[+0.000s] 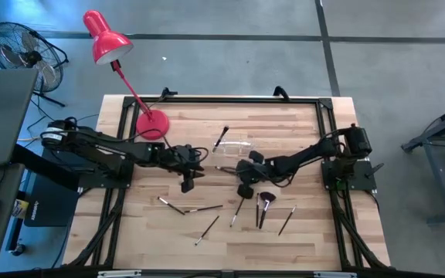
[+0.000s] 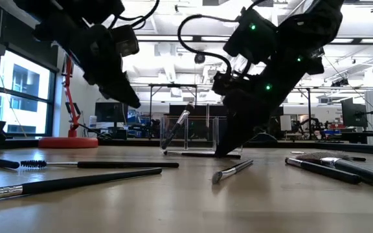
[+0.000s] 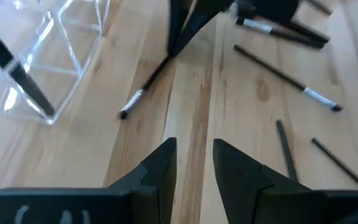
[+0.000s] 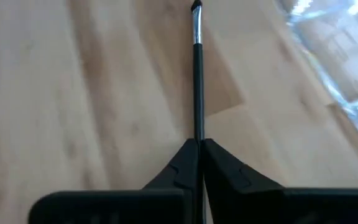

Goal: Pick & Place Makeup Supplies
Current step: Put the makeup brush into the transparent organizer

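Several thin makeup brushes and liners lie flat on the wooden table [image 1: 307,154]. One dark brush [image 1: 221,138] leans inside the clear plastic holder [image 1: 238,145]. A brush with a fluffy black head [image 1: 266,202] lies nearer the front edge. My right gripper [image 4: 199,147] is down at the table beside the holder, shut on a thin black brush [image 4: 197,74]. My left gripper [image 3: 194,163] is open and hovers above bare wood [image 1: 188,184], left of the right gripper, touching nothing. My right gripper pinches the thin black brush by its handle [image 4: 198,134] between the two fingertips [image 2: 224,151]. The fingers slant down from above and from the table's right, lying along the brush. The brush lies flat on the table [image 2: 199,153], its silver ferrule and tip [image 4: 195,9] pointing away from the fingers.
A red desk lamp [image 1: 151,123] stands on the table's far left part. Loose brushes [image 1: 203,208] are spread across the near middle of the table, with more [image 3: 284,78] ahead of the left gripper. The holder [image 2: 199,133] stands just beyond the right gripper.
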